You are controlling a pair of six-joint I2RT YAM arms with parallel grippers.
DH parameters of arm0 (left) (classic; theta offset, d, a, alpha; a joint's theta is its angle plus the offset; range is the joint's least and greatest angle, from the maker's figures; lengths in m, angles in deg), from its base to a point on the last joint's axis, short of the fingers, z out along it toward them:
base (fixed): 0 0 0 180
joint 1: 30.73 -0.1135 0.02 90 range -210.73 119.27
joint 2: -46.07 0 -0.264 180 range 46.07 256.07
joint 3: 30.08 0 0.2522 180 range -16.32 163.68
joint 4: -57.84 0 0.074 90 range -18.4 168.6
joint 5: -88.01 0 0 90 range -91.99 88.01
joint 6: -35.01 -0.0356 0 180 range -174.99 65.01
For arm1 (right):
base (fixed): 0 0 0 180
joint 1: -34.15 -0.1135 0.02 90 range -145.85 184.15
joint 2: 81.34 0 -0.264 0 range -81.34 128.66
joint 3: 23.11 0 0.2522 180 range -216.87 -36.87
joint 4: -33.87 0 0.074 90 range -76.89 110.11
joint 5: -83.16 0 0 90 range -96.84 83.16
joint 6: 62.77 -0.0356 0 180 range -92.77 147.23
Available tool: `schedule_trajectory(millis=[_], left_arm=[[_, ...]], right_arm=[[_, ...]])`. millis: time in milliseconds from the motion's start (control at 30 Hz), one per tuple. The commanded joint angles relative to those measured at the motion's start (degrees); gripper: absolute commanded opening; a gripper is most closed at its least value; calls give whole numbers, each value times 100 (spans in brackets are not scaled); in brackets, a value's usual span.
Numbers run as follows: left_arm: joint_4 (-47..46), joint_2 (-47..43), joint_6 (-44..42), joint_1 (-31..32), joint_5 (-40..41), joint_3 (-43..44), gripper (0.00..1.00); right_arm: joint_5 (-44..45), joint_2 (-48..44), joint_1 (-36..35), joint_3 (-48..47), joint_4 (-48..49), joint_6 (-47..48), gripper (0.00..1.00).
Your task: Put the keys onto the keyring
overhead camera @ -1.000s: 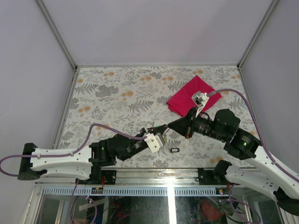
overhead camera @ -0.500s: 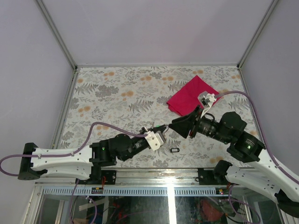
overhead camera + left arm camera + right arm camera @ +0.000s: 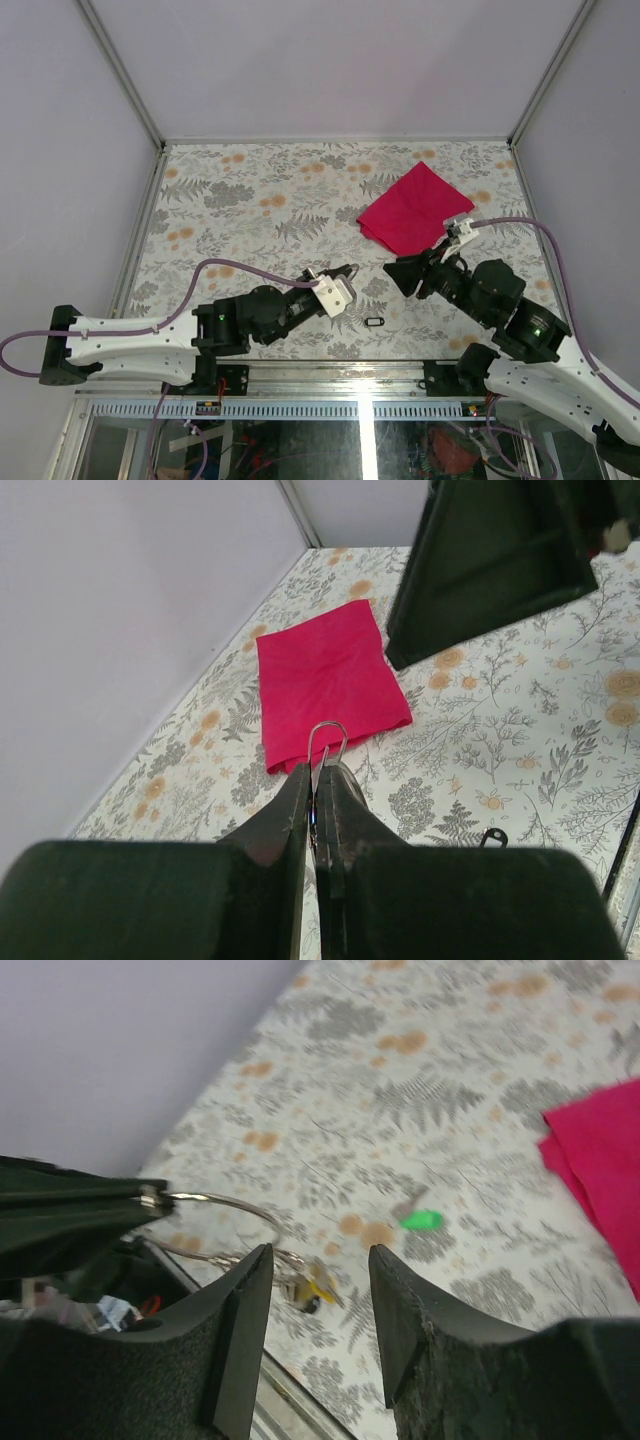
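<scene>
Floral tablecloth (image 3: pixel 250 190) carries a red cloth (image 3: pixel 410 210). Nearer than that cloth, the left gripper (image 3: pixel 318 780) is clamped on the keyring (image 3: pixel 328 730), with 1 yellow key (image 3: pixel 318 1290) at the ring. Just beside the cloth's near edge, the right gripper (image 3: pixel 403 274) stands with jaws apart, holding nothing. 1 black key (image 3: pixel 375 321) lies on the table nearer still.

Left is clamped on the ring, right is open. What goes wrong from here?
The shut left gripper pinches the thin silver wire keyring by one edge only, so pushing a tag on may twist it or make it slip.
The small black oblong key tag lies flat by the table's near edge. The open right gripper may nudge it off.
The yellow tag hanging on the ring may block threading.
</scene>
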Motion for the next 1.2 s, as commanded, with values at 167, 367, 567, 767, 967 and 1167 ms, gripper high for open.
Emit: schedule_trajectory(millis=[167,367,567,767,967,1167], left_arm=[[-10,-85,124,-26,461,267,0],[125,-163,111,-65,713,254,0],[259,-358,285,-203,571,222,0],[396,-293,310,-218,527,315,0],[484,-310,356,-213,525,363,0],[565,-286,377,-215,520,431,0]], right_arm=[[866,977,18,76,-1455,-705,47],[-316,2133,19,138,-1413,-830,43],[-1554,3022,16,599,-488,-868,43],[-1705,4010,40,314,-617,-97,46],[-1313,4625,78,-22,-876,437,41],[-1214,4936,104,-134,-843,687,33]])
